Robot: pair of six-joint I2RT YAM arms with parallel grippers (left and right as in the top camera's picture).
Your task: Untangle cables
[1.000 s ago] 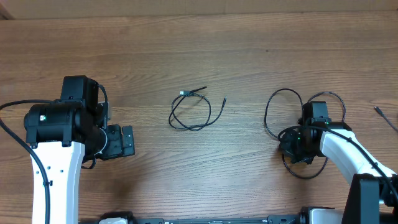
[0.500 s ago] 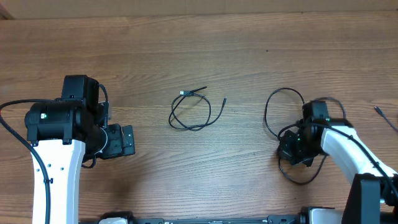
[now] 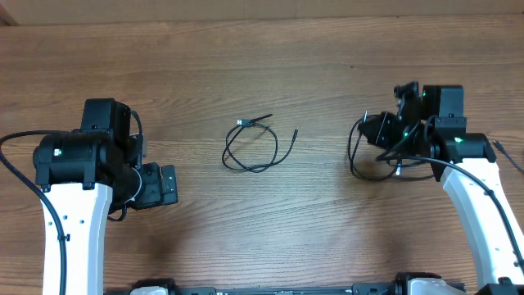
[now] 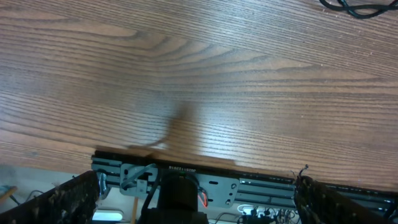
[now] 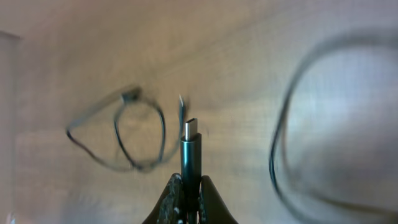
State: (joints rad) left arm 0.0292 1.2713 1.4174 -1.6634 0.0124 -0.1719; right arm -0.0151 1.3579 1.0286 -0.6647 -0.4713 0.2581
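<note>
Our right tool (image 5: 189,188) is clenched on the plug end (image 5: 190,142) of one cable, and its loop (image 3: 351,156) dangles beside the arm. We judge that a slow, steady pull, kept away from the coiled cable (image 3: 252,169) in the middle of the surface (image 3: 246,65), will avoid snags. Our left tool (image 3: 166,185) sits released.

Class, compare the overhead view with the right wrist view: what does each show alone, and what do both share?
Only overhead: the left arm and left fingers. Only right wrist: the held cable's plug, close up, pinched between the right fingers. Both: the loose cable loop mid-table and the wooden table.
</note>
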